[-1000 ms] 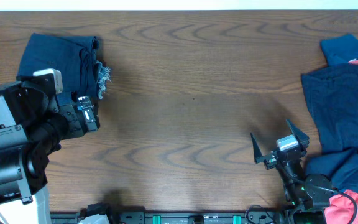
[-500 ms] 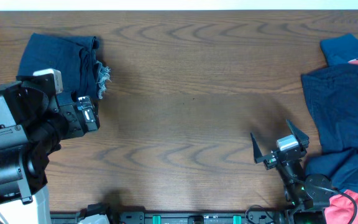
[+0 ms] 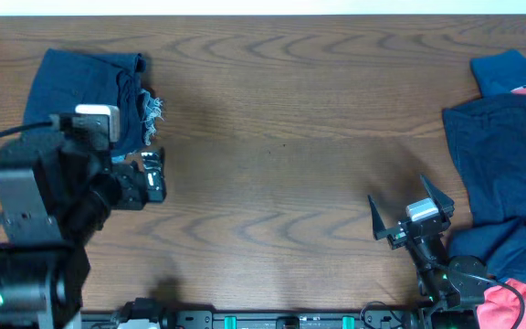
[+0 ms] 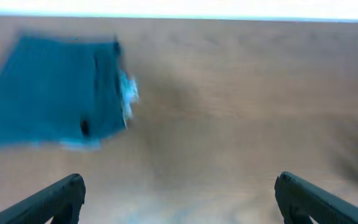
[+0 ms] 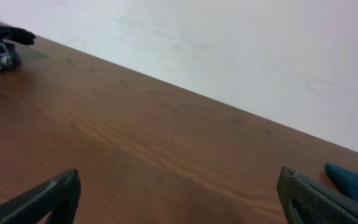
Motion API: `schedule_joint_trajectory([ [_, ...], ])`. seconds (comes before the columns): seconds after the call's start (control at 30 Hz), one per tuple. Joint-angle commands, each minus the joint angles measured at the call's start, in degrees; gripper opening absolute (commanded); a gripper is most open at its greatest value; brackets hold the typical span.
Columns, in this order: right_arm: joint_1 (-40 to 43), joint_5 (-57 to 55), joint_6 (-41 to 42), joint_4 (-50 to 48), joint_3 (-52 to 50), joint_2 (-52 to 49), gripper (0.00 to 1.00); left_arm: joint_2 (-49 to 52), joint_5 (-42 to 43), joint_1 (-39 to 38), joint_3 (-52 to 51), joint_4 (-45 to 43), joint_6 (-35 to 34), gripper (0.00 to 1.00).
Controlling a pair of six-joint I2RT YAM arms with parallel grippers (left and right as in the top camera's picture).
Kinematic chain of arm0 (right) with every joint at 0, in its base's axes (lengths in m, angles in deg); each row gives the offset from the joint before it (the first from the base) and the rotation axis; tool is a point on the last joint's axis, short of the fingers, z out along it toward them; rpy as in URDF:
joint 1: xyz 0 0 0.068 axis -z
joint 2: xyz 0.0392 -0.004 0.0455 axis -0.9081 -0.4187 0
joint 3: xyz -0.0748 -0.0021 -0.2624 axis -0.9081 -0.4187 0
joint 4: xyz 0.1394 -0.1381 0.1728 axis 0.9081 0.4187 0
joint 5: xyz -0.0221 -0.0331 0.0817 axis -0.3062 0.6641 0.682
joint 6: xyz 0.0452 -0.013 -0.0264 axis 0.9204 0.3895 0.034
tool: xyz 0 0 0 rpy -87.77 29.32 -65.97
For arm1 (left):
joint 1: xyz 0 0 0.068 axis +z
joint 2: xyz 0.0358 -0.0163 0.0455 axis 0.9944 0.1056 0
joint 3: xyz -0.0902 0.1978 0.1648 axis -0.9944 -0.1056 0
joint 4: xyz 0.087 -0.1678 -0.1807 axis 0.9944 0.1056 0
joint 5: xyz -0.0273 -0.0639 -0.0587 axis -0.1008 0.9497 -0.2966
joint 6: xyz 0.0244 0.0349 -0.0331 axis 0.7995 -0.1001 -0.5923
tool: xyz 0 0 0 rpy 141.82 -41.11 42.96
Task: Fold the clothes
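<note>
We are seeing the frayed blue shorts [image 3: 80, 87] lying folded at the far left of the table [image 3: 281, 137], just beyond our left claw [image 3: 146, 176], which is hanging wide open and empty. Our right claw [image 3: 407, 208] is gaping empty too. The heap of clothes [image 3: 505, 155] at the right edge is lying unfolded, so we are judging that most of the work remains.

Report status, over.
Left gripper open, empty; right gripper same. Folded frayed shorts far left. Unfolded pile at right edge, untouched. Nothing blocking.
</note>
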Motion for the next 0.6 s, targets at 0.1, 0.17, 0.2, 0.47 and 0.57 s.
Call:
schedule_joint_trajectory([
  [0.1,0.92,-0.35,-0.7,-0.15,-0.33,0.42,0.99,-8.35,-8.39,-3.76,-14.27,-14.36,0.76,0.98],
  [0.17,0.92,-0.35,-0.7,-0.15,-0.33,0.42,0.99,-11.89,-8.44,-3.74,-19.67,-19.34,0.79,0.98],
  [0.2,0.92,-0.35,-0.7,-0.15,-0.33,0.42,0.99,-14.1,-8.61,-3.61,-22.86,-21.99,0.79,0.98],
  [0.47,0.92,-0.35,-0.7,-0.15,-0.33,0.42,0.99,-34.58,-8.55,-0.39,-45.75,-35.45,-0.13,0.98],
  [0.57,0.92,-0.35,-0.7,-0.15,-0.33,0.42,0.99,-42.32,-8.57,-0.42,-51.98,-38.32,-0.11,0.98],
])
